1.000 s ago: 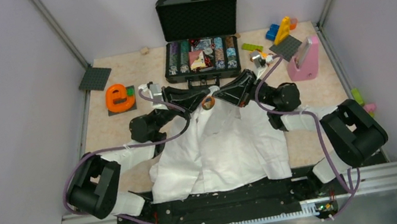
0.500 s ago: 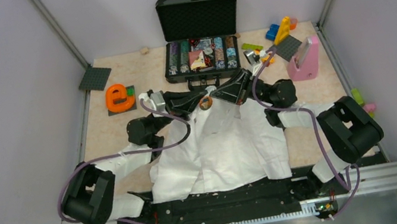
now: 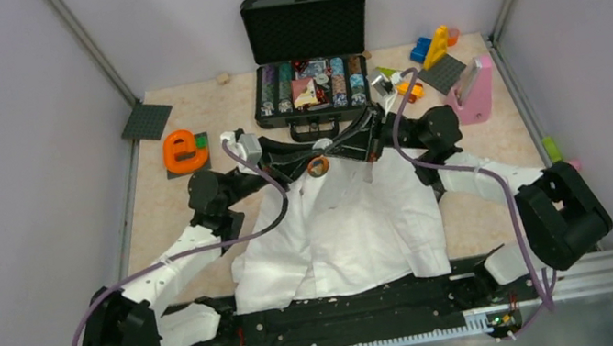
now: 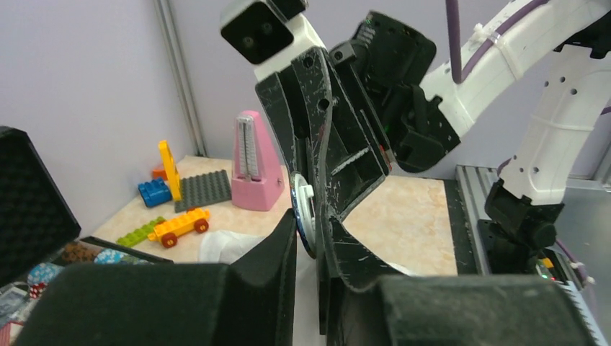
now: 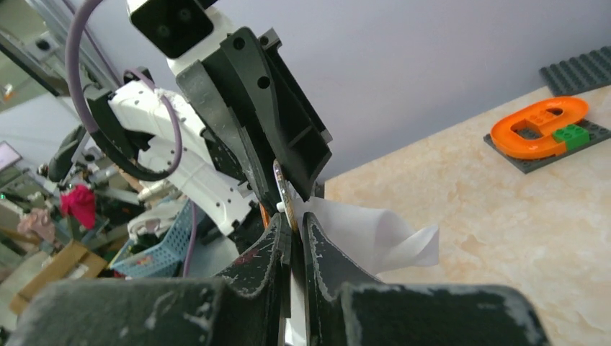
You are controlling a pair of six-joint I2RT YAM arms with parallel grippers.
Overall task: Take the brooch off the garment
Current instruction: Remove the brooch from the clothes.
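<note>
A white shirt [image 3: 331, 234] lies on the table between my arms, its collar end raised. The small round brown-orange brooch [image 3: 317, 166] sits at the collar. My left gripper [image 3: 308, 162] comes from the left and is shut on the brooch, which shows edge-on between its tips in the left wrist view [image 4: 305, 216]. My right gripper [image 3: 332, 155] comes from the right, tip to tip with the left. In the right wrist view it [image 5: 292, 225] is shut on the white shirt fabric [image 5: 375, 234] right behind the brooch [image 5: 284, 193].
An open black case [image 3: 314, 88] of chips stands just behind the grippers. An orange letter e [image 3: 183, 151] lies back left, near a grey baseplate [image 3: 146, 121]. A pink metronome [image 3: 469, 91] and toy bricks [image 3: 436, 46] are back right. Walls close both sides.
Both elbows have swung outward. The grippers stay joined at the brooch and have shifted slightly away from the case, with the collar lifted.
</note>
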